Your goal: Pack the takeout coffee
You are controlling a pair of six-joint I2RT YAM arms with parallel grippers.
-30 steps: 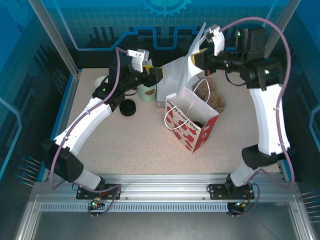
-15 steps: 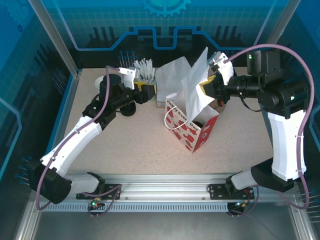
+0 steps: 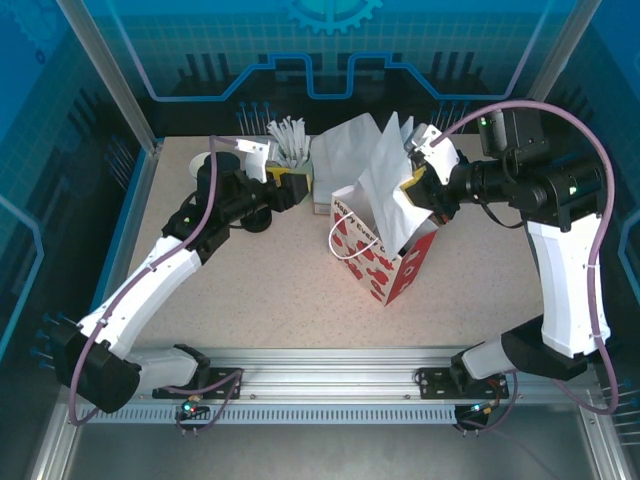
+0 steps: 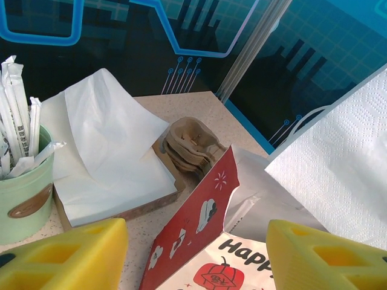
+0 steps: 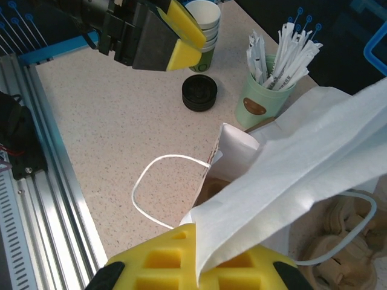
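Note:
The takeout coffee is hidden from view. A red-and-white paper gift bag [image 3: 385,265] stands open at the table's middle; its red side [image 4: 199,211] lies just beyond my left fingers. My right gripper [image 3: 412,185] hovers over the bag's far right rim, shut on a white napkin [image 3: 385,185] that drapes over the opening. In the right wrist view the napkin [image 5: 302,157] runs out from my right gripper [image 5: 208,266] above the bag's white inside [image 5: 233,142]. My left gripper [image 3: 290,185] is open and holds nothing, just left of the bag [image 4: 196,260].
A pale green cup of white wrapped sticks [image 3: 292,145] stands behind my left gripper. Black lids [image 5: 199,92] and stacked lidless cups [image 5: 202,24] sit further left. A box of white napkins [image 4: 109,151] and brown pulp carriers [image 4: 190,145] lie behind the bag.
My right gripper has come down and toward me with the napkin, from high above the table to the bag's mouth. My left arm drew back, uncovering the stick cup.

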